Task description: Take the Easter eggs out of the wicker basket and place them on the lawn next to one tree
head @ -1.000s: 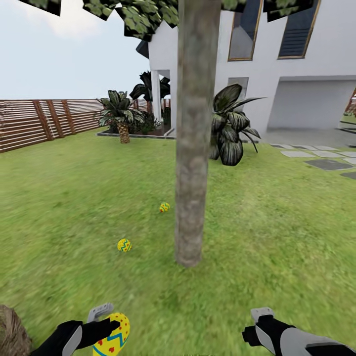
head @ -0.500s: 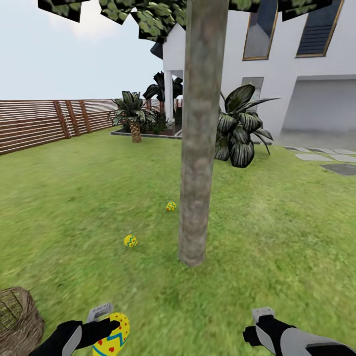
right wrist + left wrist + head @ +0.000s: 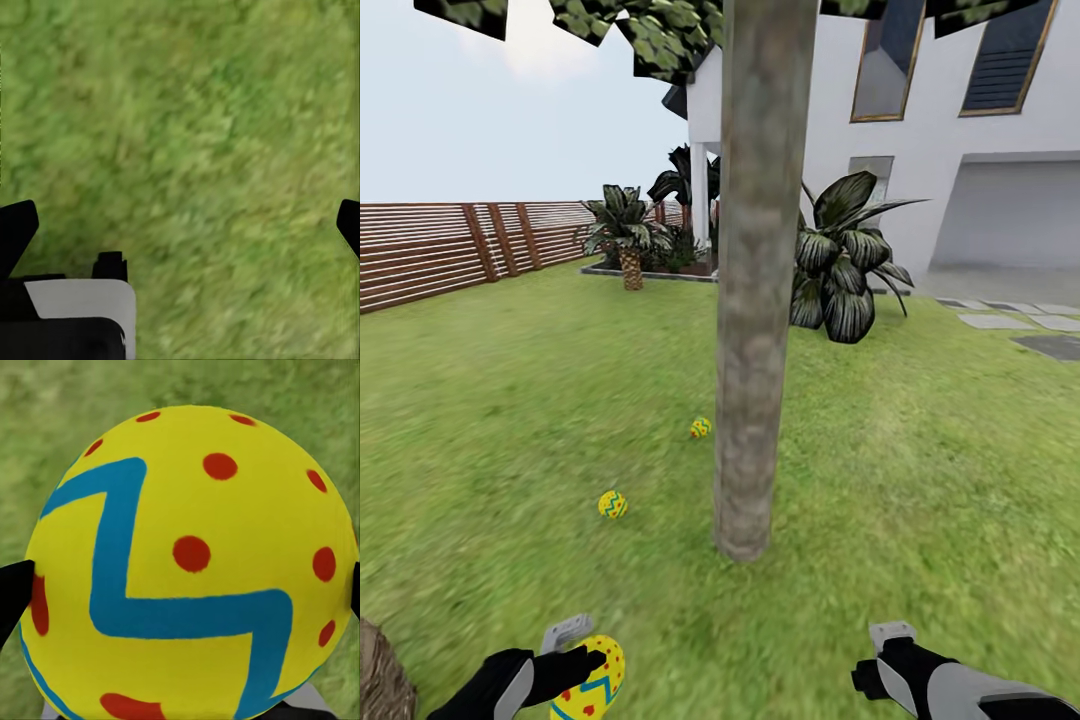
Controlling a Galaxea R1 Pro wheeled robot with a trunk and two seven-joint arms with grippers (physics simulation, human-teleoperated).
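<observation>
Lawn (image 3: 920, 480) spreads wide, tree (image 3: 752, 300) trunk stands ahead and right of the left pincer (image 3: 582, 660), which is clamped on the third egg (image 3: 592, 680); two eggs (image 3: 612, 504) lie left of the trunk. Right pincer (image 3: 888, 660) is apart, empty. Basket (image 3: 378, 680) sits near left.

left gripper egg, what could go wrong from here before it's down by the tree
1. The left gripper grips the round egg only at its sides; it might slip out and roll.
2. Released from this height onto the lawn, it may roll away from the tree.
3. Two eggs already lie left of the trunk; driving closer could knock them.
</observation>
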